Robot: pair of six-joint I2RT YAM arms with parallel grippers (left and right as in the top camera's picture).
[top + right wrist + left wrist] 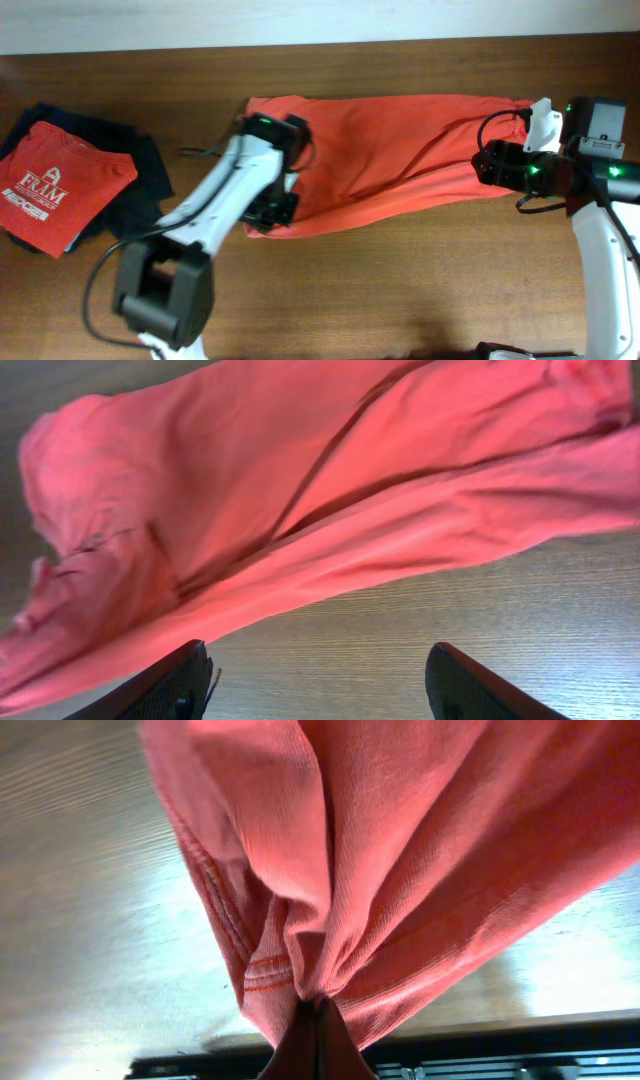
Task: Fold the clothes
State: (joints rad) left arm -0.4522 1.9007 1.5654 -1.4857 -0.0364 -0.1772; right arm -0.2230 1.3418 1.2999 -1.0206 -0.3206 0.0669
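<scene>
The orange-red T-shirt (390,150) lies stretched sideways across the middle of the table, bunched and creased, plain side up; no lettering shows. My left gripper (272,212) sits at its lower left edge and is shut on a pinch of the hem, seen close in the left wrist view (315,1010), where the T-shirt (400,850) hangs away from the fingers. My right gripper (488,165) is open and empty at the shirt's right end; in the right wrist view (320,680) its fingers hover over bare wood just in front of the T-shirt (300,490).
A folded red shirt with a white logo (62,185) lies on a dark garment (140,185) at the table's left. A white wall edge (300,20) runs along the back. Bare wood (400,290) fills the front of the table.
</scene>
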